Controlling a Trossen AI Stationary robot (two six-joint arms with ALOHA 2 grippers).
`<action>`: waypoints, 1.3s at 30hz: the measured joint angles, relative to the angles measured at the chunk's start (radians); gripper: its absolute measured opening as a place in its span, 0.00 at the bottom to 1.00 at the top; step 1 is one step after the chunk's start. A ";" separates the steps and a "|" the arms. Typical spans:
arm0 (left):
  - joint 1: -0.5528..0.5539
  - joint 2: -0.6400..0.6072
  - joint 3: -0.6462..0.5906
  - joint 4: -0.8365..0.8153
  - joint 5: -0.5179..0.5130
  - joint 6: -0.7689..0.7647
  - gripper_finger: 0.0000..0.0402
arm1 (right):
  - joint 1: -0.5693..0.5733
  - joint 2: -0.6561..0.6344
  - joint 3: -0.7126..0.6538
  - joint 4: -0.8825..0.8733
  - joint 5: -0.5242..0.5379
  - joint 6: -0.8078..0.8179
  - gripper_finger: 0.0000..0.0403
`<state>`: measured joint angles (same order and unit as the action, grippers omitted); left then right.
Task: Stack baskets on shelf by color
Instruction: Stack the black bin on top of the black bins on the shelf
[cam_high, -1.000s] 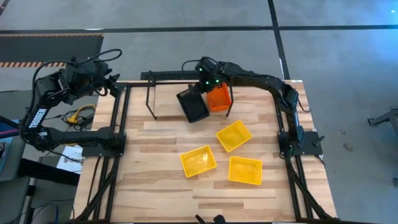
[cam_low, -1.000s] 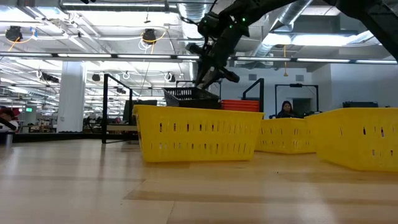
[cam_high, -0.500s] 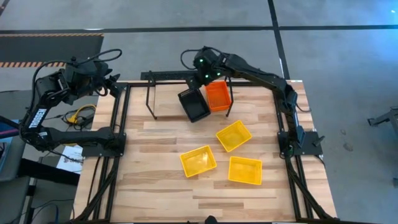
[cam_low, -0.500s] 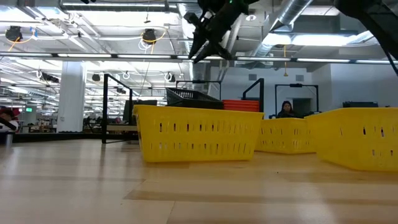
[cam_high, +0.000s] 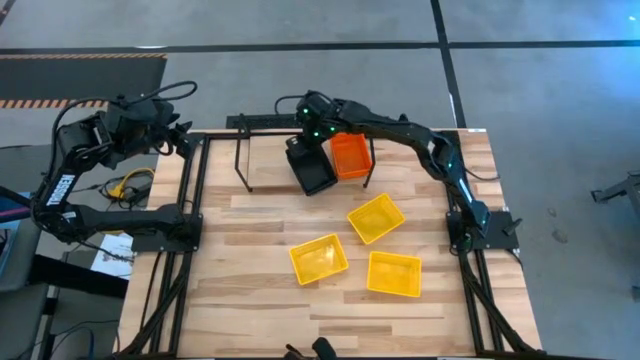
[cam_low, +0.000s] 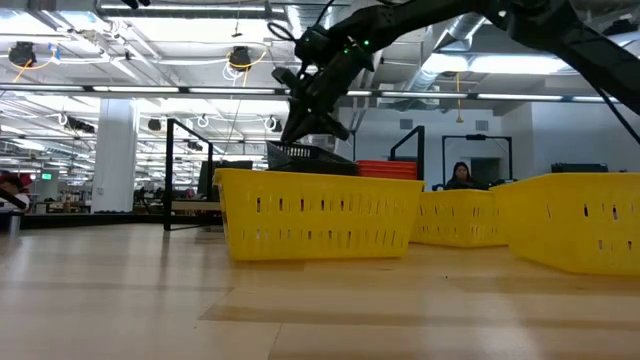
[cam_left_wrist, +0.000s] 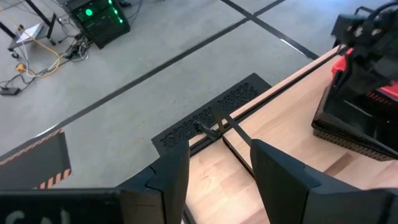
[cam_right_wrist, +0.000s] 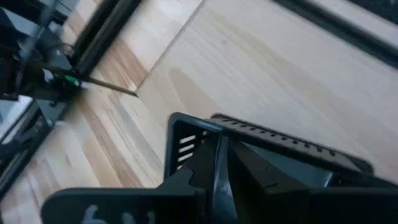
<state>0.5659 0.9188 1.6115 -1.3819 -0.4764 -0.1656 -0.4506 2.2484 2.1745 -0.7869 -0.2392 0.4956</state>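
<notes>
Middle of the tabletop (cam_high: 250, 310): three yellow baskets, loose and apart, unmoved since half a second ago. One sits nearest the front edge, right of centre (cam_high: 394, 274); one just left of it (cam_high: 319, 259); one slightly farther back, toward the middle (cam_high: 375, 218).

Farther back, at the rear edge: the shelf (cam_high: 262, 123), its black wire frame standing over the boards. Under and against it sits the black basket stack (cam_high: 310, 167), tilted askew, and touching its right side the red-orange basket stack (cam_high: 350, 156). Both are where they were.

Right tool (cam_high: 303, 141): half a second ago it was raised above the black stack, clear of it; now it has swung toward the left to the stack's far rim. In the right wrist view its fingers (cam_right_wrist: 214, 163) are pressed together, sitting at the black rim (cam_right_wrist: 261, 134); cannot tell if the rim is pinched between them.

Left tool (cam_left_wrist: 221, 180): parked off the tabletop's rear left corner, fingers apart, holding nothing, unchanged
</notes>
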 joint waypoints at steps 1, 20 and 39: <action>0.000 0.000 0.000 -0.003 0.000 -0.005 0.40 | -0.003 -0.002 0.001 0.003 0.000 -0.004 0.15; 0.000 0.000 0.000 -0.006 0.000 -0.015 0.40 | 0.000 -0.022 0.097 -0.024 0.025 -0.052 0.12; 0.000 0.000 0.000 -0.024 -0.001 -0.030 0.40 | -0.001 0.011 0.078 -0.090 0.068 -0.078 0.04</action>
<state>0.5659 0.9184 1.6115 -1.4056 -0.4774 -0.1960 -0.4517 2.2598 2.2529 -0.8769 -0.1715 0.4175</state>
